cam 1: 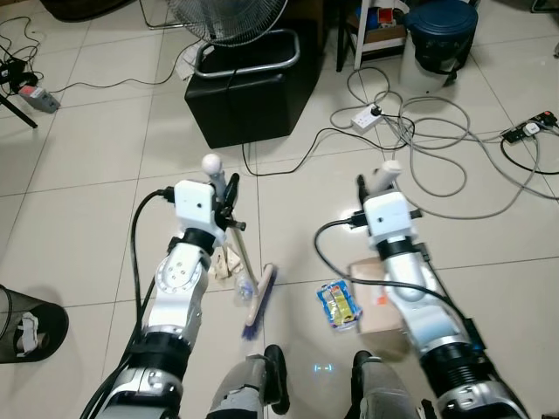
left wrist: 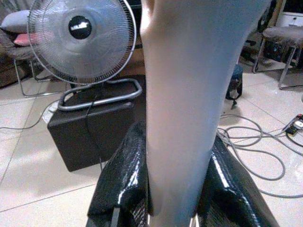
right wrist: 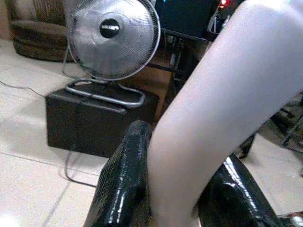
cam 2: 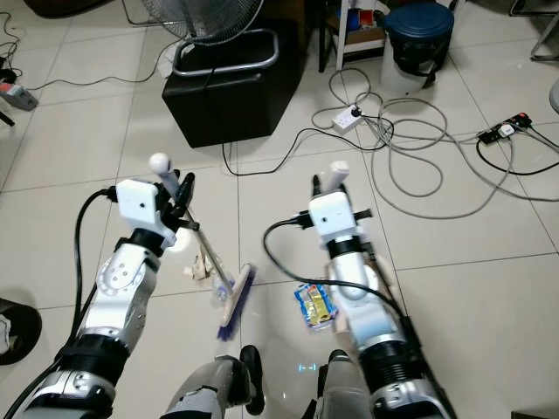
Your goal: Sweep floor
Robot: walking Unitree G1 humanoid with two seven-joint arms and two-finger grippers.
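Note:
My left gripper [cam 1: 229, 195] is shut on the white handle [left wrist: 187, 94] of a small broom. Its thin shaft slants down to a purple-bristled head [cam 1: 260, 302] resting on the tiled floor between my arms. Crumpled paper [cam 1: 225, 262] and a clear plastic bottle [cam 1: 244, 289] lie just beside the brush. My right gripper [cam 1: 377, 188] is shut on another white handle [right wrist: 222, 99], which leads down to a tan dustpan [cam 1: 377, 305] on the floor under that arm. A yellow and blue wrapper [cam 1: 338, 304] lies beside the pan.
A black box [cam 1: 253, 96] carrying a standing fan [cam 1: 229, 19] is straight ahead. Grey cables [cam 1: 441, 153] and a white power strip [cam 1: 367, 116] sprawl to the right of it, with a blue bucket [cam 1: 441, 33] behind. A black mesh bin [cam 1: 31, 325] sits at the left edge.

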